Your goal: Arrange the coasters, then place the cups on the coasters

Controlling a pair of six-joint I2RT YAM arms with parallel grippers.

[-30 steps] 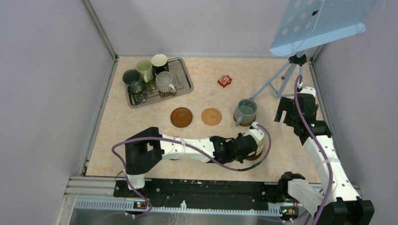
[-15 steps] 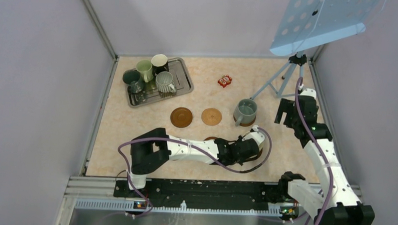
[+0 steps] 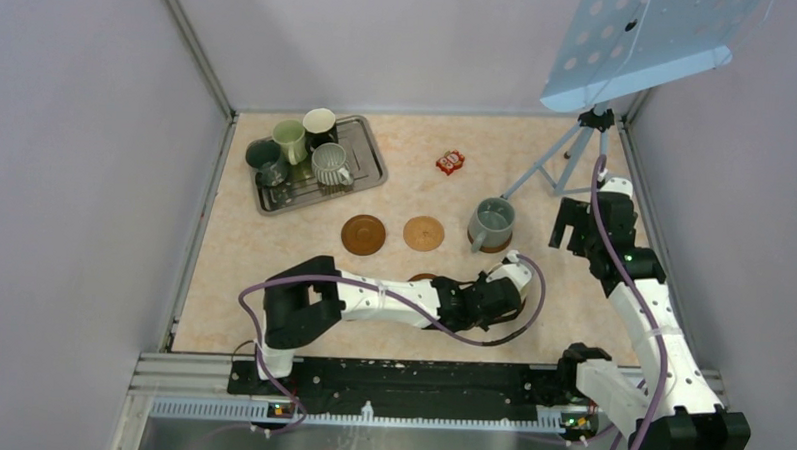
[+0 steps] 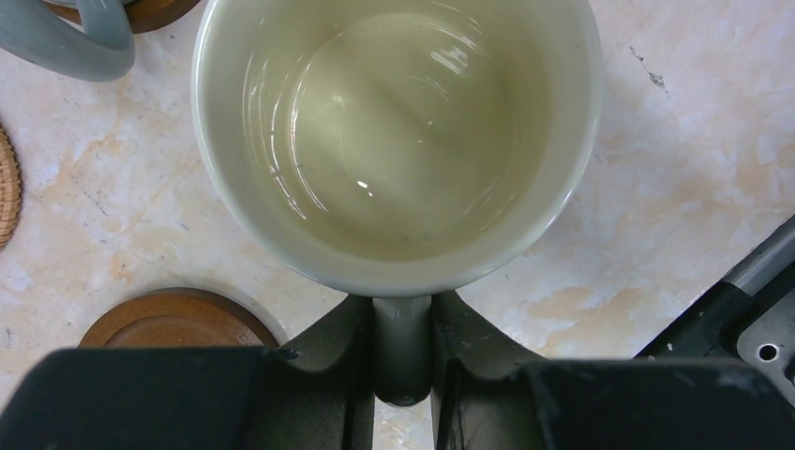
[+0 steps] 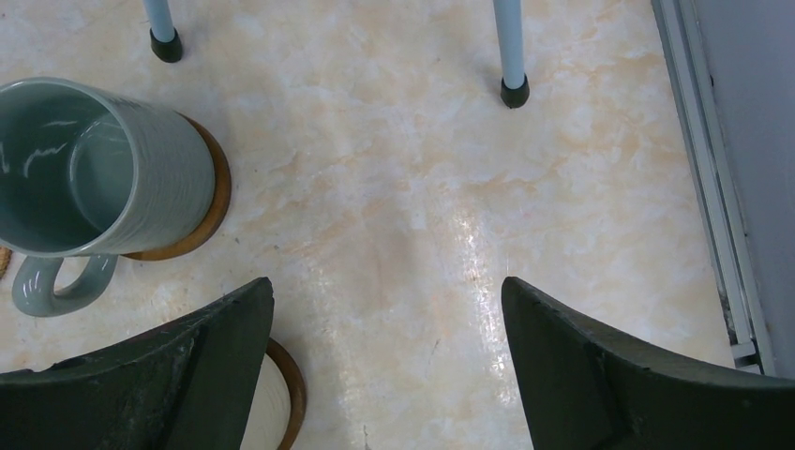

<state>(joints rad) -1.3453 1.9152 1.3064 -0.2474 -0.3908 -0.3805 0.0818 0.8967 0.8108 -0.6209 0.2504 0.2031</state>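
Grey-blue cup stands near tan coaster.

Our left arm moved its elbow slightly right. That lowered the left gripper, pinching the cream cup by its handle, slightly. A dark coaster now peeks out behind the arm.

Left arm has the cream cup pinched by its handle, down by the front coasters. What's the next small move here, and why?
Probably open the left gripper and let go. Its jaws are closed on the handle of the cream cup, and the right wrist view shows that cup over a dark coaster, brown rim showing beside its base. I can't tell if it has fully touched down, so release gently.
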